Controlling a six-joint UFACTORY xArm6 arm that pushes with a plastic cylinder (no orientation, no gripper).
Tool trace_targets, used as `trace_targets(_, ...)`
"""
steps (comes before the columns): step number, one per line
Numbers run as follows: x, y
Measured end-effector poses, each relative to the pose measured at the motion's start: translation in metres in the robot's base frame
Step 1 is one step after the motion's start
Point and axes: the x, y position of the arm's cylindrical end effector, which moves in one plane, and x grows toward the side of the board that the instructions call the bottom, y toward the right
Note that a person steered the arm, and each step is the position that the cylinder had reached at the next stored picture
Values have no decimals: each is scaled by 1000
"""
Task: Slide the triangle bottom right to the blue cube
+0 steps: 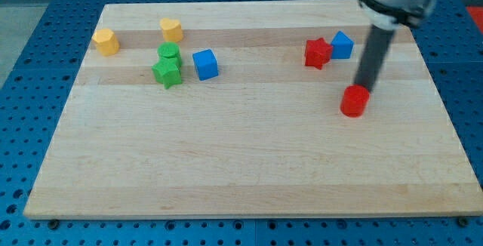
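A blue cube [204,63] sits left of the board's centre, next to the green blocks. A second blue block [342,44], whose shape may be triangular, sits at the upper right, touching a red star [318,53] on its left. My tip [365,88] is at the right side of the board, just above and right of a red cylinder [355,101], at or very near its top edge. The tip is below and right of the second blue block, and far to the right of the blue cube.
A green cylinder [169,51] and a green star [167,72] sit close together left of the blue cube. A yellow block [106,41] and a yellow heart-like block [171,29] lie at the upper left. The wooden board [241,170] ends on blue pegboard.
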Motion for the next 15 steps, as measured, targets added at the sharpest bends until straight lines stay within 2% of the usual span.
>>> trace_targets(1,-45,12)
trace_targets(2,-96,-6)
trace_targets(4,-129,-64)
trace_targets(7,-125,-164)
trace_targets(9,-91,-211)
trace_targets(10,-97,-204)
trace_targets(11,-147,-166)
trace_targets(12,-145,-127)
trace_targets(13,-108,-120)
trace_targets(15,-108,-137)
